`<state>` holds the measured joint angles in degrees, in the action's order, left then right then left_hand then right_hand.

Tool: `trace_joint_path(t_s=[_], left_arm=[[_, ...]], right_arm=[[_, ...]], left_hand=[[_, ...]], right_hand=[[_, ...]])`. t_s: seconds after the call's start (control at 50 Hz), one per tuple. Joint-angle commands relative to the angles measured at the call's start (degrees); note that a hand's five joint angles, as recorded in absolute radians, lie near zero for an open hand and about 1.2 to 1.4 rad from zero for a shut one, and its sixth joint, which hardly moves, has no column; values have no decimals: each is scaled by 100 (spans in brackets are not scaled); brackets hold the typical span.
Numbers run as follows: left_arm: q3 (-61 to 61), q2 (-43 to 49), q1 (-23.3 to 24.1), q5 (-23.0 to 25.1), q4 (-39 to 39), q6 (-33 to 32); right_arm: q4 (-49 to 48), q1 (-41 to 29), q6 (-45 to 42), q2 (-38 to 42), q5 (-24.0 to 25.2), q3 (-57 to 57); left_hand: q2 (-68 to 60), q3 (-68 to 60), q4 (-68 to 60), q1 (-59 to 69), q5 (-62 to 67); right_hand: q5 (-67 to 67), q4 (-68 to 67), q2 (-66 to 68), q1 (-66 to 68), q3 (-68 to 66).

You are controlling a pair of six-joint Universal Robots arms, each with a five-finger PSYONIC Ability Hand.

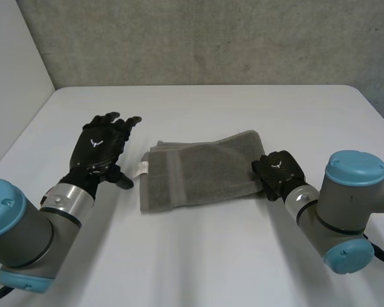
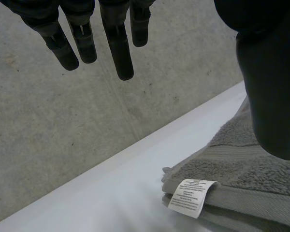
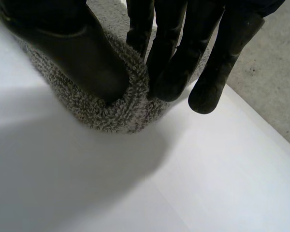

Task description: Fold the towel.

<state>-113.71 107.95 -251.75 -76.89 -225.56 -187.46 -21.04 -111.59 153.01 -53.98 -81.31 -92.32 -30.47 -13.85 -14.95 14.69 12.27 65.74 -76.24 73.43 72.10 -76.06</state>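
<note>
One grey terry towel [image 1: 201, 173], folded into a longish strip, lies flat nr mid-table, a bit twd the robot's right. A woven band crosses it nr its left end, and a white care label [image 1: 142, 169] sticks out from that end's edge. Layers there are stacked w/ corners slightly uneven.

R hand [image 1: 278, 171] is on the towel's right end. In the right wrist view its thumb [image 3: 82, 53] on one side and fingers [image 3: 171, 72] on the other pinch a bunched roll of the terry edge betw them, low over the white table [image 1: 211, 256].

L hand [image 1: 101, 148] is apart from the towel, beside its left end, above the table. Its fingers [image 2: 118, 53] are straight and spread, thumb held clear, nothing in its grasp. In the left wrist view the label and folded corner lie nr its thumb, untouched.

Both arms come in from the near side. Grey concrete wall [image 1: 198, 38] stands behind the table's far edge.
</note>
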Motion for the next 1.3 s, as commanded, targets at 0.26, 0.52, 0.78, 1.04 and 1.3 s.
trace_joint_path(t_s=[0.26,0.52,0.78,1.04,1.3], left_arm=[[69,-459,56,-2,73,-229],[886,-916,390,-336,354,-185],[1598,-240,1084,-1074,1144,534],[1783,349,1233,-1109,1796,1132],[2055,1141,1778,-1109,2763,1282]], right_arm=[[1453,1298,-1695,-1554,28,-1007],[1444,-135,-1247,-2266,36,-102],[1356,-2350,-974,-1167,-122,-312],[1189,-1068,-264,-2538,-61,-533],[1242,-741,-34,-1416,-52,-225]], left_hand=[[2043,381,490,-464,-1223],[2043,381,490,-464,-1223],[2043,381,490,-464,-1223],[2026,364,474,-448,-1206],[2009,347,457,-431,-1189]], right_hand=[[426,-376,657,790,-394],[426,-376,657,790,-394],[-2815,2864,-2584,-2451,2847],[-6574,6624,-6343,-6210,6606],[-6574,6624,-6343,-6210,6606]])
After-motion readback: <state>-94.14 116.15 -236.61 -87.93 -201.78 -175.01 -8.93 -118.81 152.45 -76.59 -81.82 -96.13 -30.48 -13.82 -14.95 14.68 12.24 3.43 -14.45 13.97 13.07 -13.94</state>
